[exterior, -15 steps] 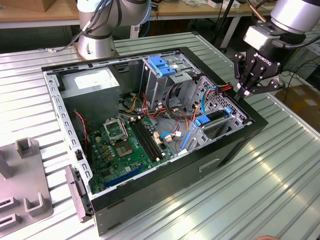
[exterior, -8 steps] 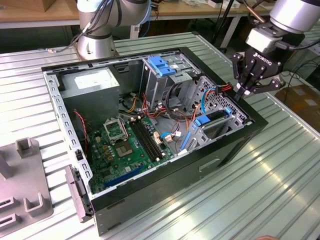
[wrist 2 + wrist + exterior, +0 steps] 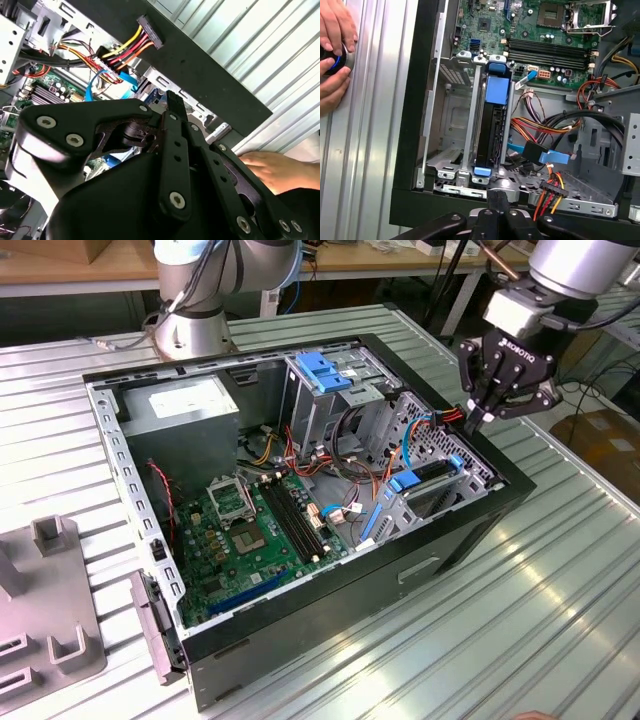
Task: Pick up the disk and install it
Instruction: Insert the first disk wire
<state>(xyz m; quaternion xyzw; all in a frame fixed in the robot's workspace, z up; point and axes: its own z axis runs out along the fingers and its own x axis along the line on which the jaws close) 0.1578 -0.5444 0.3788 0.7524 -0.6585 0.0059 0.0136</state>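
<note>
Inspector: How will the disk [image 3: 497, 125] handle?
Assessor: Judged stiff, dense and shock-sensitive; best taken by its blue carrier rail. It stands on edge in the drive bay [image 3: 470, 150], at the exterior view's right.
Inspector: The gripper [image 3: 478, 422]?
Assessor: Jaws together and empty. It hovers over the case wall [image 3: 480, 525] just beside the bay, clear of the disk.

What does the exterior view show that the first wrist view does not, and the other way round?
Exterior view: the arm's base, the power supply, the blue latch on the tall cage and a grey fixture beside the case. First wrist view: a person's hands around a round device on the table. Both: the disk sitting in its drive cage, the motherboard and the gripper close by the disk.
</note>
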